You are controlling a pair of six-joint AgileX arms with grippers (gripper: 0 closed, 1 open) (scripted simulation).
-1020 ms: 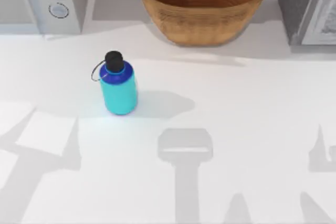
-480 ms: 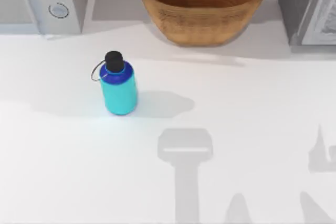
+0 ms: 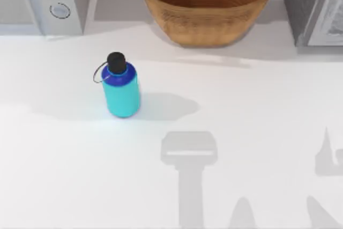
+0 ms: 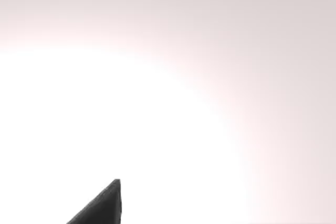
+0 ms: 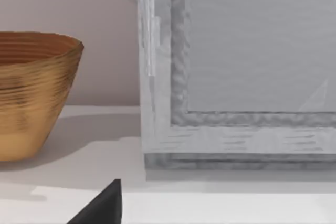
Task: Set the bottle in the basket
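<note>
The turquoise bottle [image 3: 122, 94], with a dark blue shoulder, black cap and thin loop strap, stands upright on the white table, left of centre. The tan woven basket [image 3: 206, 17] sits at the back centre, well apart from the bottle; it also shows in the right wrist view as the basket [image 5: 31, 98]. A dark tip of my left gripper [image 4: 102, 208] hangs over a bright blank surface. A dark tip of my right gripper [image 5: 102, 205] sits low near the table, facing the basket and a grey box. Nothing is held.
A light grey appliance with two round dials [image 3: 45, 1] stands at the back left. A grey box-like appliance [image 3: 316, 9] stands at the back right, close in front of the right wrist camera [image 5: 236, 77]. Arm shadows fall on the table's front.
The large shadow at the table's front left has slid off the left edge. Bottle and basket have not moved.
</note>
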